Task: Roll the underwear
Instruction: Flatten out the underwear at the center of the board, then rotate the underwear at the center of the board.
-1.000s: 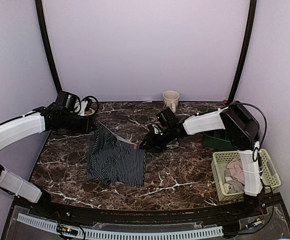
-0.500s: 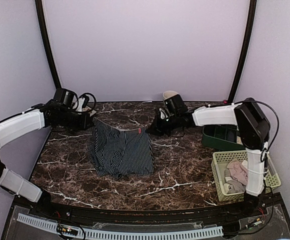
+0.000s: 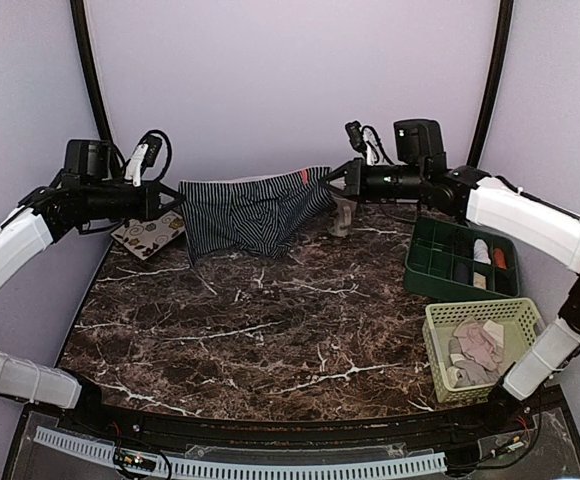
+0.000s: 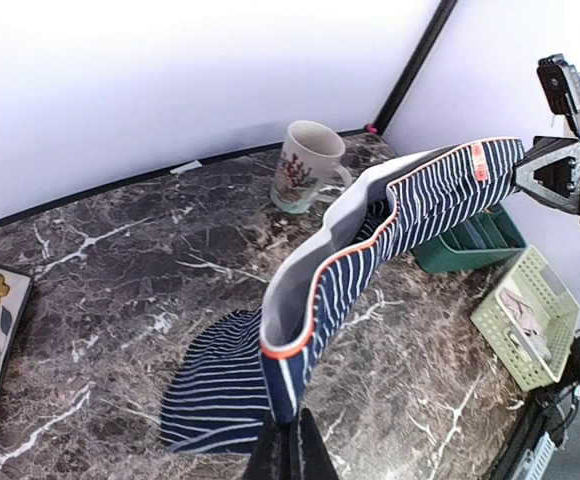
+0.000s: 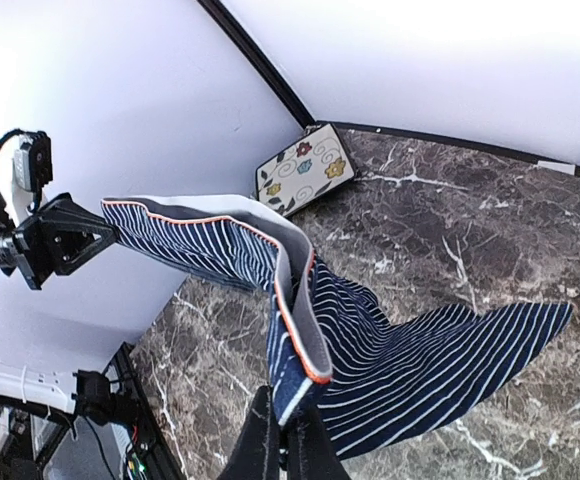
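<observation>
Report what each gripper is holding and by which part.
Both hold the navy striped underwear. The left gripper and the right gripper each pinch one end of its waistband, so it hangs stretched between them.

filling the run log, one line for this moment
left gripper: shut on striped underwear | right gripper: shut on striped underwear | state: stretched between both
</observation>
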`<action>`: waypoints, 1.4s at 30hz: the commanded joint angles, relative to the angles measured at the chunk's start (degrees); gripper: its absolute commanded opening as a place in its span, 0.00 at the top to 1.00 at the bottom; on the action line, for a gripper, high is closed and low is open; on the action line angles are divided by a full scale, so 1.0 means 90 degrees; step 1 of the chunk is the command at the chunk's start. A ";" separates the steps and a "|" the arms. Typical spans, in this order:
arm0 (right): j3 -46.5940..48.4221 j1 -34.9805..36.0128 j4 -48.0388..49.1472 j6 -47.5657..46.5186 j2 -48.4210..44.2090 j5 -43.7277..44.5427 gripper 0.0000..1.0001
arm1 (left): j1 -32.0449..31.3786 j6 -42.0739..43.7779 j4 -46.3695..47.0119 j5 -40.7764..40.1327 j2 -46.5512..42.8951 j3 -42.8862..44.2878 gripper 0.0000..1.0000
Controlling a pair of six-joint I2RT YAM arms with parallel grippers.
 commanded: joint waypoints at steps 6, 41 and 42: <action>-0.1438 0.0956 -0.0227 -0.0030 -0.1563 0.0228 1.00 | -0.0142 -0.0409 -0.0421 0.1372 -0.1949 -0.1247 1.00; 0.0854 0.0898 -0.1630 -0.1079 0.3478 -0.0508 0.61 | -0.0541 -0.0766 -0.0604 -0.0050 0.0420 -0.2949 0.57; 0.0906 0.0903 -0.1688 -0.1145 0.3588 -0.0439 0.62 | -0.0609 -0.0828 -0.0582 -0.0068 0.0520 -0.2991 0.57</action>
